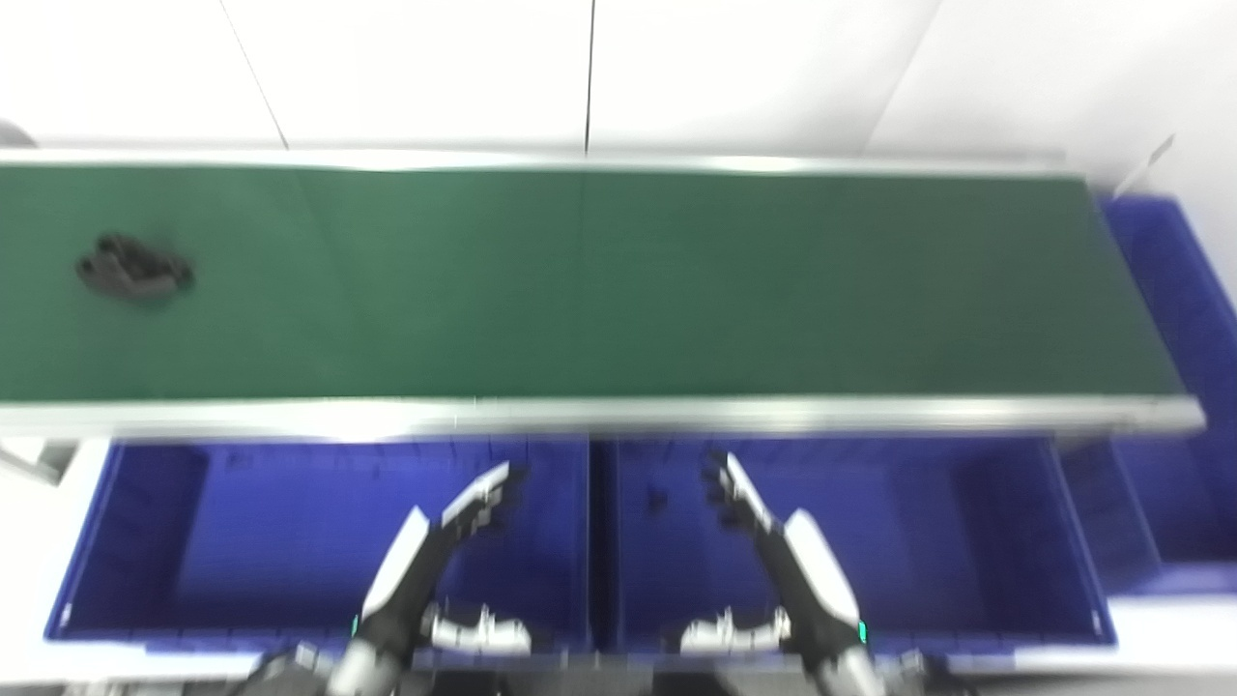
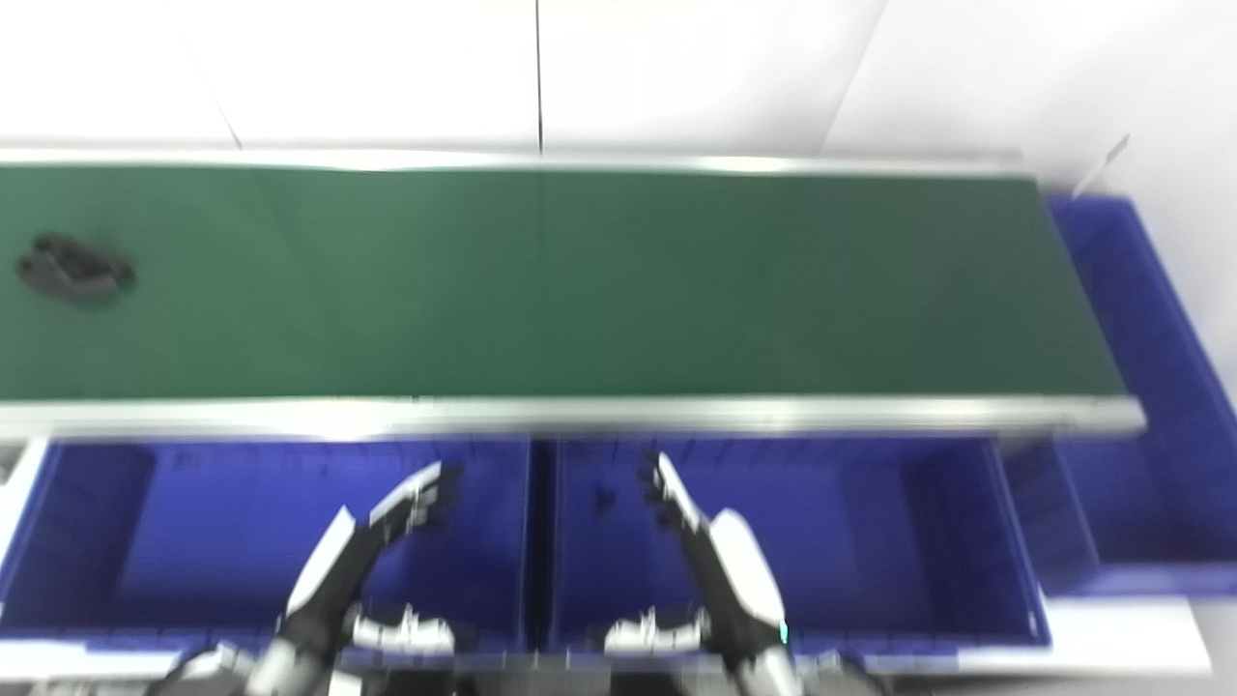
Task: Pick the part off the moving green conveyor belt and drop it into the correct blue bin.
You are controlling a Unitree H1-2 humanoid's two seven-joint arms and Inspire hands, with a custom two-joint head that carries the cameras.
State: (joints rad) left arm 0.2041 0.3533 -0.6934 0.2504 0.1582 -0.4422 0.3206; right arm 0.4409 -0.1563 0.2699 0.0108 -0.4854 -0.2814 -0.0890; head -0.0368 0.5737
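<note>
The dark part (image 1: 133,270) was seen at the conveyor belt's (image 1: 618,290) left end, not yet picked. Both hands, left (image 1: 440,565) and right (image 1: 778,561), were held empty, fingers spread, above the blue bins (image 1: 145,541).

No words, numbers or signs can be read anywhere. The pictures are blurry.
</note>
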